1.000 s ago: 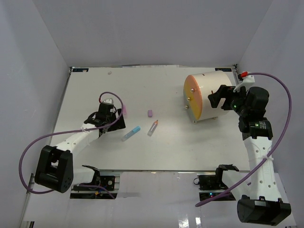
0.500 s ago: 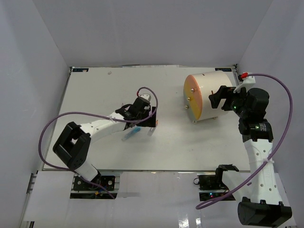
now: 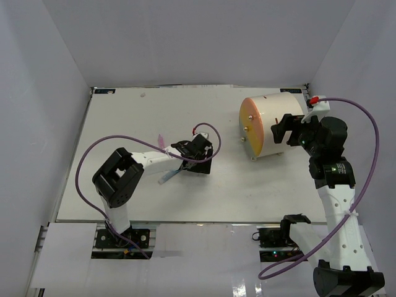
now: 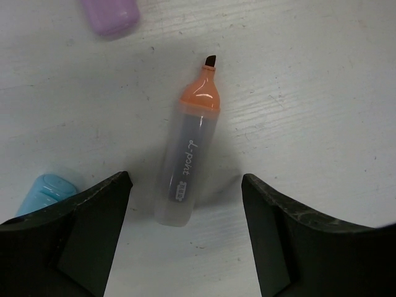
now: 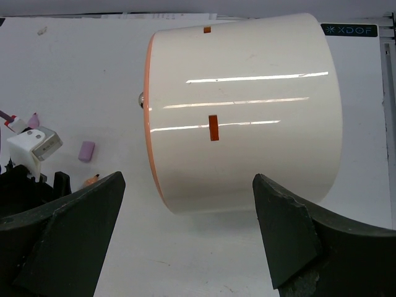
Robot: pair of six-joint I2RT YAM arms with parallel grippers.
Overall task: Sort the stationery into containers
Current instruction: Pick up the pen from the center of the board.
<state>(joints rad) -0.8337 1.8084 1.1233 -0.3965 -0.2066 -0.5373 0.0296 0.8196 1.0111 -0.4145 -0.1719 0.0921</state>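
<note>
An uncapped orange marker (image 4: 189, 164) with a clear body lies flat on the white table. Its lower end sits between the fingers of my left gripper (image 4: 187, 185), which is open and touches nothing. A purple cap (image 4: 111, 15) lies beyond the marker's tip, and a light blue pen (image 4: 46, 192) lies beside my left finger (image 4: 80, 235). From above, my left gripper (image 3: 202, 164) covers the marker, with the blue pen (image 3: 168, 177) just left of it. The cream drum (image 3: 267, 127) lies on its side, orange face (image 3: 249, 124) toward the left arm. My right gripper (image 3: 279, 131) stands open just beside its wall (image 5: 247, 105).
A small pink piece (image 3: 162, 140) lies behind the left forearm. A brass knob (image 5: 140, 99) juts from the drum's orange face. The left arm's purple cable (image 3: 93, 154) loops over the left part of the table. Grey walls close in the table on three sides.
The left arm has swung right from the table's left part to over the orange marker, its jaws narrowing slightly. The right arm has barely moved.
</note>
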